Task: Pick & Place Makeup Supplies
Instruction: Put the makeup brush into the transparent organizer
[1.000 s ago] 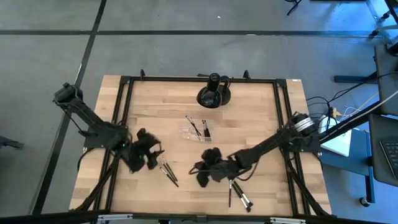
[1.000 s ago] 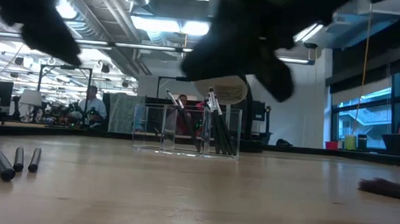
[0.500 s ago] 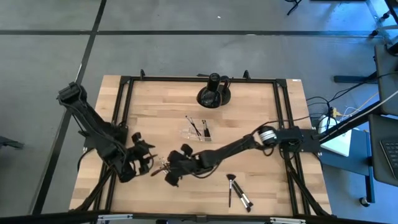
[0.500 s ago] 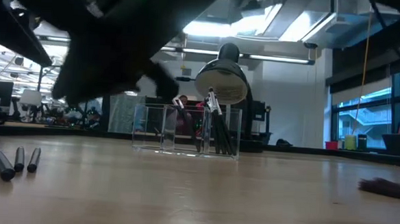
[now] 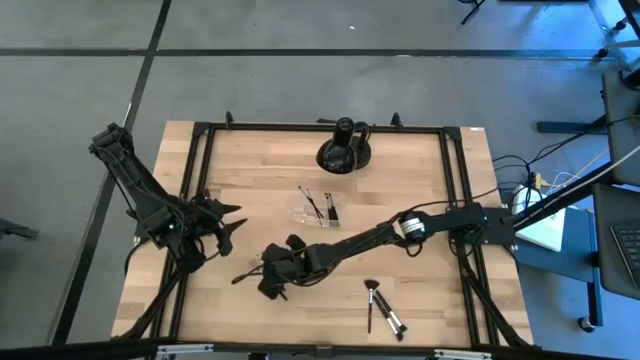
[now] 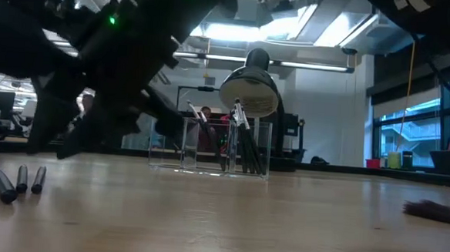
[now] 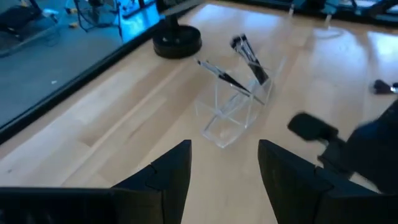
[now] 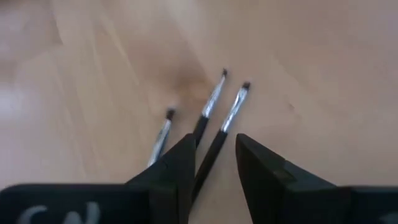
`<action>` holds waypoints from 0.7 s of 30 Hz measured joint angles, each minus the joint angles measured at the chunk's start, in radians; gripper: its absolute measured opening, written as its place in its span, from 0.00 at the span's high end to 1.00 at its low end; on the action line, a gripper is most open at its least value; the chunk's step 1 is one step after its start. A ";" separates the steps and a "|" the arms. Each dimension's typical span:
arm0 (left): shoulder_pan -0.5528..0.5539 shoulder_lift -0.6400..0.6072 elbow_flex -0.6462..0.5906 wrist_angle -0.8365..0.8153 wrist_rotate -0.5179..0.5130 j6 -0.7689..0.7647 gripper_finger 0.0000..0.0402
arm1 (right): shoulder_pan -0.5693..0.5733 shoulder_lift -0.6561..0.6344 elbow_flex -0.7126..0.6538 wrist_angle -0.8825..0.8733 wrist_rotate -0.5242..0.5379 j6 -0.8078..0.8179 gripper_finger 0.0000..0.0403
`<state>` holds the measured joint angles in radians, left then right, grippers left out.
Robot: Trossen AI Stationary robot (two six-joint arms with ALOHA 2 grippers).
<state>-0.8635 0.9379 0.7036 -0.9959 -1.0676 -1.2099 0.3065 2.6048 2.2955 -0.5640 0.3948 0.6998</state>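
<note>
Across the wooden table, seen from above, the right arm is reaching from about four o'clock toward the seven o'clock area, where the right gripper is hanging low over three thin brushes lying side by side on the wood. Its fingers are standing apart with nothing between them, and one brush handle is running into the gap. Over at nine o'clock the left gripper is waiting, its fingers parted and empty, pointing toward the clear organiser tray near the centre, which is already holding a few brushes upright. A black lamp is sitting at twelve o'clock, and another small group of brushes is lying near five o'clock. Judging from this, the step is a pick of one brush, and it is probably best done by centring the fingers on a single handle, descending squarely, and closing only once the neighbouring brushes are lying outside the gap, since all three are lying close together.
</note>
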 joint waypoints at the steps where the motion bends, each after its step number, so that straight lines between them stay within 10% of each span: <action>1: 0.000 0.001 0.000 0.000 -0.007 0.000 0.55 | 0.001 0.005 0.000 -0.002 0.000 0.001 0.71; 21: 0.001 0.004 0.000 0.001 -0.022 0.000 0.55 | -0.003 -0.002 -0.021 -0.163 -0.002 0.029 0.87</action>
<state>-0.8623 0.9423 0.7036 -0.9947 -1.0893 -1.2102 0.3040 2.6032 2.2745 -0.7273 0.3927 0.7290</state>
